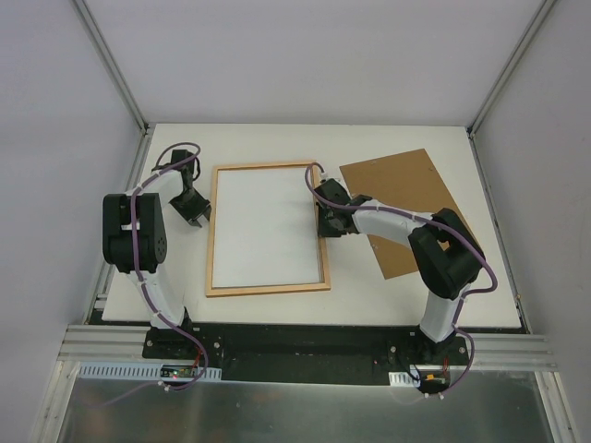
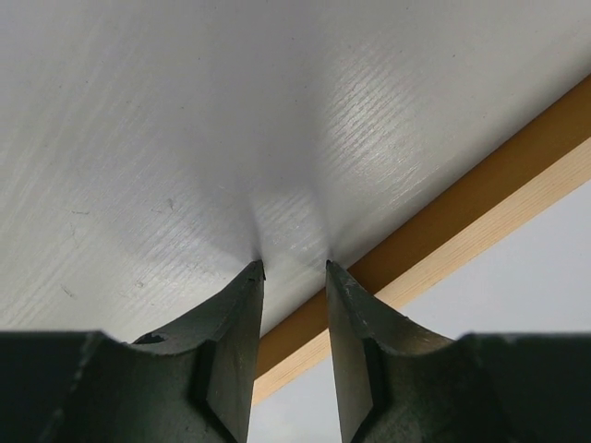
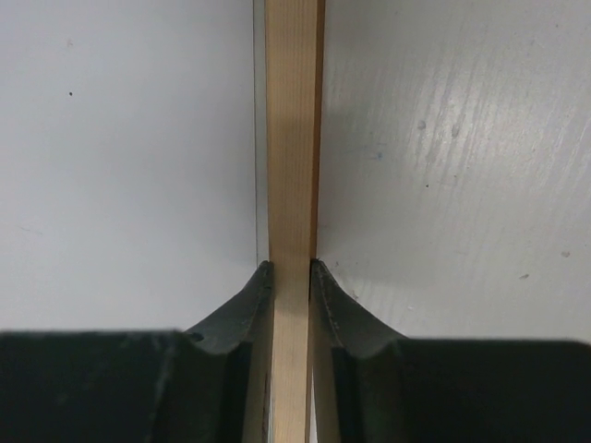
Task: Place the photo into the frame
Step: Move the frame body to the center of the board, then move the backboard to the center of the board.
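Note:
The wooden frame (image 1: 268,289) lies flat on the white table. The photo (image 1: 266,224) lies inside it, plain white side up. My right gripper (image 1: 323,221) is shut on the frame's right rail. In the right wrist view the pale rail (image 3: 294,138) runs between the closed fingers (image 3: 291,266), and the white sheet (image 3: 129,166) lies to its left. My left gripper (image 1: 196,220) is open and empty just outside the frame's left rail. In the left wrist view its tips (image 2: 295,268) are over the table, with the rail (image 2: 480,208) crossing behind them.
A brown fibreboard backing panel (image 1: 406,194) lies at the right of the table, partly under the right arm. Grey walls and metal posts bound the table (image 1: 277,148) on three sides. The table's front edge runs just beyond the frame's near rail.

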### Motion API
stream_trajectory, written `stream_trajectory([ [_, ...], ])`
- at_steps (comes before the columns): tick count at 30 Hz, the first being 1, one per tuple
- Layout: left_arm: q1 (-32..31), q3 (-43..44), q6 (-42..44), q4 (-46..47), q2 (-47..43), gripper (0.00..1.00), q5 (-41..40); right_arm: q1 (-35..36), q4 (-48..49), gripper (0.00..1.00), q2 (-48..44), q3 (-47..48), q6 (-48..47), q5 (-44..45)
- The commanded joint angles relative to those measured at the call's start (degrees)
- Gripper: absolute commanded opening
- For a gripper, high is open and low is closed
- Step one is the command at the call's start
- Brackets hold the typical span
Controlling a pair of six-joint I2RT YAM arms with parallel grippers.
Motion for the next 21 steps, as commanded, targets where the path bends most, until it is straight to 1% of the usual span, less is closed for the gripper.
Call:
stream_trajectory([
  [1,0.50,2.51,1.63,-1.28,-1.68,0.34,0.81,1.33,-1.85,0.23,-1.76,0.10,1.87,-3.38],
  [3,0.85,3.13,2.25,-1.63,-2.56,0.35,0.46,0.80,-1.76,0.29,-3.69,-0.60,1.60,-3.81],
  [6,1.55,4.01,2.86,-2.33,-4.75,0.38,0.02,0.18,-2.46,0.44,-7.29,-0.69,0.73,-3.64],
  [10,1.65,5.24,4.18,-2.95,-8.62,0.46,-0.86,-0.52,-6.41,0.62,-13.61,0.19,-1.12,-1.63],
  [12,1.56,5.07,4.45,-2.95,-10.82,0.48,0.63,-2.27,-8.60,0.69,-17.47,-0.69,-2.09,0.22],
  [15,-1.42,4.54,4.36,-2.77,-14.51,0.54,1.96,-10.42,-9.76,0.74,-24.33,-5.51,-2.79,0.76],
  [16,-4.30,4.54,4.19,-2.77,-15.56,0.55,3.96,-14.37,-10.02,0.75,-26.96,-6.66,-2.97,0.15],
  [19,-12.13,2.79,0.24,-0.06,-18.12,0.56,6.95,-24.66,-12.30,0.77,-30.06,-7.81,-5.07,1.37],
  [21,-20.28,3.13,-2.04,2.05,-17.77,0.57,8.02,-31.69,-13.01,0.79,-30.76,-7.99,-6.13,1.55],
])
